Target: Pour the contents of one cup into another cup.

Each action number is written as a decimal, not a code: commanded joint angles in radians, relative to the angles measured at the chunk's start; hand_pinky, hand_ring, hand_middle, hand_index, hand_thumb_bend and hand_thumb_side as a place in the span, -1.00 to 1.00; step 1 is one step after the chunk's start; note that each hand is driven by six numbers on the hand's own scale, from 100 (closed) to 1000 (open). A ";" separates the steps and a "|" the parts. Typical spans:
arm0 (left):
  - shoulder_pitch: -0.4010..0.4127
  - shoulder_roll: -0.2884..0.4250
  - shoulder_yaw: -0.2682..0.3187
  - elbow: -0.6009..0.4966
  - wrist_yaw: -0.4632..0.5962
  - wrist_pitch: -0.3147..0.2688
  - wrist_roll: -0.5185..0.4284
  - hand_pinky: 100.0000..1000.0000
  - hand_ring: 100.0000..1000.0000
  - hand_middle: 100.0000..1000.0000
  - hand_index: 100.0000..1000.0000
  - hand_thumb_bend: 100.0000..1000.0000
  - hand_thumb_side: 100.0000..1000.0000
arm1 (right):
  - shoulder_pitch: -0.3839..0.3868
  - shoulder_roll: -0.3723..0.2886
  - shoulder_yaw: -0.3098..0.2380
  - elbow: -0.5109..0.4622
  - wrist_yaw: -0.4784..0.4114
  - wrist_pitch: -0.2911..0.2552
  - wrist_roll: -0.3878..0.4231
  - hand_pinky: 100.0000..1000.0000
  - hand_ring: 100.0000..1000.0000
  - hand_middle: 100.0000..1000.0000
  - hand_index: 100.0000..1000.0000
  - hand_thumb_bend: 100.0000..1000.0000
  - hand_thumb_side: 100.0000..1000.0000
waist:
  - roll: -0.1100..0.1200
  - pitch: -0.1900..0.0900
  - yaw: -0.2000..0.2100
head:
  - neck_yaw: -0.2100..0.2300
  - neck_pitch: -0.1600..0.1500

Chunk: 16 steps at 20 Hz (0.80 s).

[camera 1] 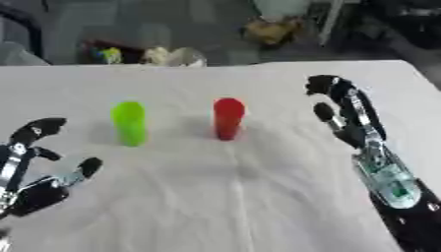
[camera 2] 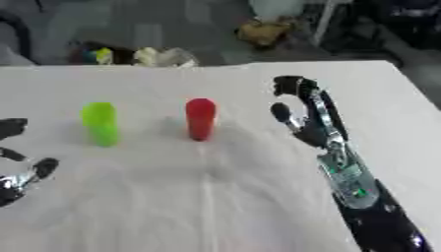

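Observation:
A green cup (camera 1: 129, 123) and a red cup (camera 1: 228, 118) stand upright side by side on the white table (camera 1: 215, 197), green on the left. What they hold does not show. My right hand (camera 1: 348, 115) is to the right of the red cup, apart from it, open, with its fingers bent at the tips and its thumb toward the cup. At the lower left my left hand (camera 1: 39, 172) rests open with fingers up, well clear of the green cup.
The white cloth has creases across its middle. Beyond the table's far edge the floor holds clutter: a pale bag (camera 1: 176, 56) and a yellowish heap (camera 1: 271, 29). The table's right edge (camera 1: 422, 78) runs well to the right of my right arm.

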 commanded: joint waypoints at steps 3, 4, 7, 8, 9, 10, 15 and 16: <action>-0.037 0.027 -0.012 0.043 0.002 0.014 0.013 0.07 0.69 0.62 0.71 0.29 0.07 | -0.012 -0.014 -0.001 -0.021 -0.005 -0.001 0.004 0.51 0.42 -0.03 0.44 0.47 0.59 | 0.001 -0.017 0.001 | 0.004 -0.008; -0.044 0.027 -0.014 0.058 0.001 0.016 0.016 0.06 0.69 0.62 0.71 0.31 0.07 | -0.012 -0.015 -0.001 -0.022 -0.006 -0.001 0.004 0.51 0.42 -0.03 0.44 0.47 0.59 | 0.001 -0.017 0.001 | 0.004 -0.008; -0.073 0.029 -0.022 0.107 0.001 0.019 0.030 0.05 0.68 0.62 0.71 0.36 0.07 | -0.013 -0.014 0.001 -0.022 -0.006 -0.002 0.006 0.51 0.42 -0.03 0.44 0.47 0.58 | 0.000 -0.018 -0.001 | 0.006 -0.009; -0.083 0.030 -0.026 0.124 0.003 0.018 0.033 0.05 0.68 0.62 0.71 0.37 0.07 | -0.013 -0.014 0.001 -0.022 -0.006 -0.002 0.006 0.51 0.42 -0.03 0.44 0.47 0.59 | 0.000 -0.018 -0.003 | 0.006 -0.010; -0.095 0.030 -0.029 0.142 0.005 0.018 0.037 0.05 0.68 0.63 0.71 0.39 0.08 | -0.013 -0.014 0.002 -0.022 -0.006 -0.002 0.006 0.51 0.42 -0.03 0.44 0.47 0.59 | 0.000 -0.018 -0.004 | 0.007 -0.010; -0.107 0.030 -0.032 0.161 0.007 0.018 0.042 0.05 0.68 0.63 0.71 0.38 0.03 | -0.013 -0.013 0.002 -0.022 -0.006 -0.002 0.007 0.51 0.42 -0.03 0.44 0.47 0.59 | 0.000 -0.018 -0.006 | 0.008 -0.011; -0.173 0.024 -0.055 0.268 0.014 0.006 0.052 0.04 0.67 0.63 0.72 0.38 0.10 | -0.016 -0.012 0.005 -0.024 -0.007 -0.003 0.009 0.51 0.42 -0.03 0.44 0.47 0.59 | 0.000 -0.017 -0.016 | 0.014 -0.010; -0.186 0.022 -0.059 0.290 0.014 0.001 0.051 0.04 0.67 0.63 0.72 0.35 0.13 | -0.016 -0.011 0.005 -0.024 -0.007 -0.003 0.009 0.51 0.42 -0.03 0.44 0.47 0.59 | 0.000 -0.016 -0.018 | 0.015 -0.010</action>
